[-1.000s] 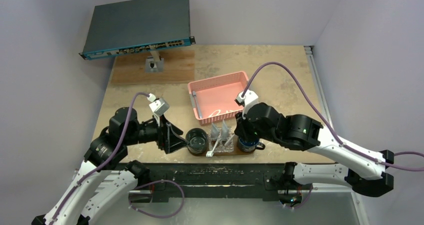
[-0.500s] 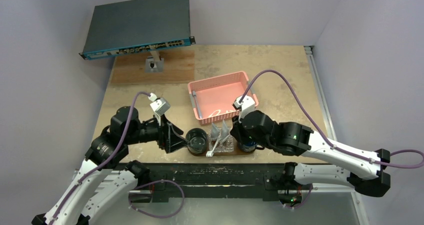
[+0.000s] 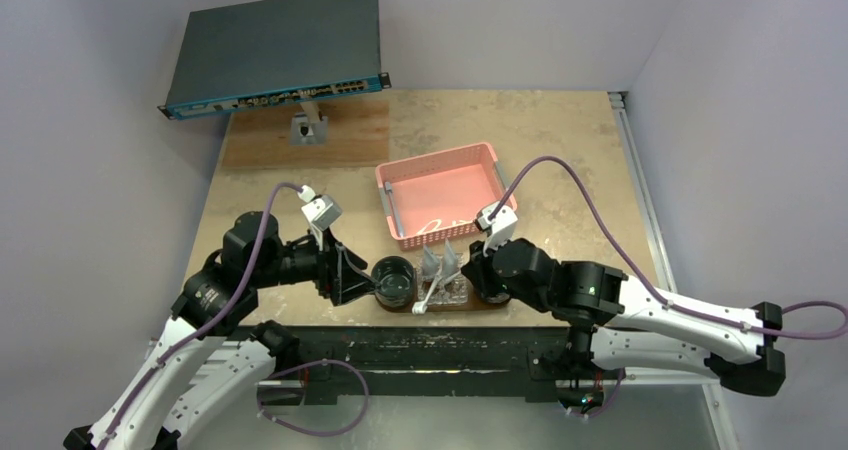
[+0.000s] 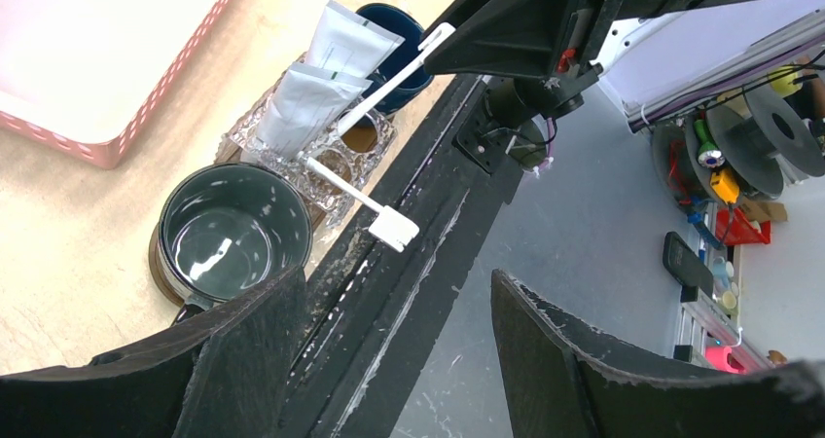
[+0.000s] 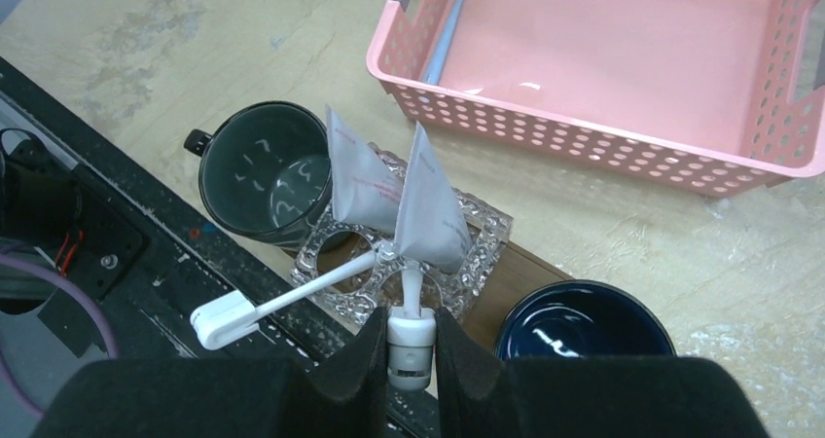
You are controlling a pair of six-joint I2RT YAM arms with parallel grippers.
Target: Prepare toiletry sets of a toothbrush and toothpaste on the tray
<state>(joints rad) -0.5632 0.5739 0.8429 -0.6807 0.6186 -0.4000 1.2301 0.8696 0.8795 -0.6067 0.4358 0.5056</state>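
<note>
Near edge of desk (image 5: 146,58), centre: the tray (image 5: 520,266) lies lengthwise along the edge, mostly covered by what stands on it.

- Left claw (image 4: 397,274): fingers spread wide, nothing between them. It hangs well above the desk, just left of the left mug. It does not touch the mug.
- Left mug (image 5: 265,180): dark, upright, at the tray's left end, handle pointing left.
- Slanting toothbrush (image 5: 292,292): white. One end meets the near-left slot of the glass holder. The other, blocky end juts out past the desk's near edge over the black rail.
- Glass holder (image 5: 484,232): clear and knobbly, mid-tray between the two mugs.
- Tubes (image 5: 358,180): two, silver-grey, standing side by side in the holder's far slots with flat crimped ends up, leaning apart.
- Gripped toothbrush (image 5: 410,297): white, tilted up out of the holder's near-right slot.
- Right claw (image 5: 411,348): fingers pinched on the outer end of that toothbrush, above the near-right part of the tray.
- Right mug (image 5: 582,326): dark blue, upright, at the tray's right end, just beside the holder.
- Pink basket (image 5: 584,136): on the desk behind the tray, apart from it, with a slim grey-blue piece along its left wall.
</note>
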